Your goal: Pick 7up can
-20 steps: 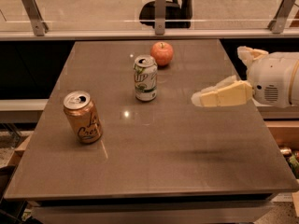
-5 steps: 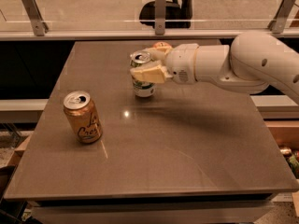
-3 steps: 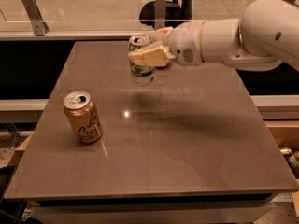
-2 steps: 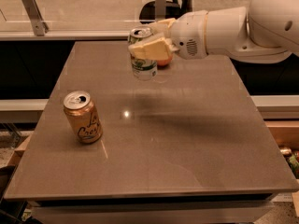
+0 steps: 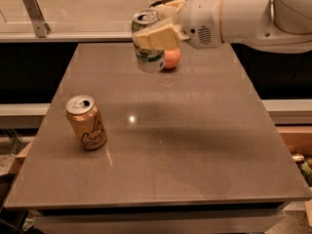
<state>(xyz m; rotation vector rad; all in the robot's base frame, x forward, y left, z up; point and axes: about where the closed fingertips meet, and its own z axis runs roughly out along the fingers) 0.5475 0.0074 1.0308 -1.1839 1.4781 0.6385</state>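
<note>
- The grey-brown table (image 5: 204,150) fills the view, its top carrying a bright glint of light and a broad soft shadow across the middle.
- The robot's white arm (image 5: 243,13) reaches in from the upper right, over the table's far edge.
- The gripper (image 5: 152,24) sits at the arm's left end, above the far side of the table. Its cream fingers (image 5: 157,36) are clenched around the upper half of the 7up can, one across the near face and the other behind the rim.
- The 7up can (image 5: 149,60) is upright in that grasp, with its silver top open to view and its green band at the base showing below the near finger. It appears to hang clear of the tabletop, near the far edge and just in front of the apple.
- Handling, as a judgement: a thin aluminium drink can is light and smooth-walled, so it can slip or dent. A firm but moderate squeeze across the middle of the body is the safest hold — the current one looks a little high. Whether the can is full cannot be told, though a tab opening suggests it may spill if tipped.
- An orange-gold can (image 5: 87,125) with script lettering stands on the table's left side, well apart from the gripper.
- A red-orange apple (image 5: 172,58) rests near the far edge — partly hidden behind the 7up can.
</note>
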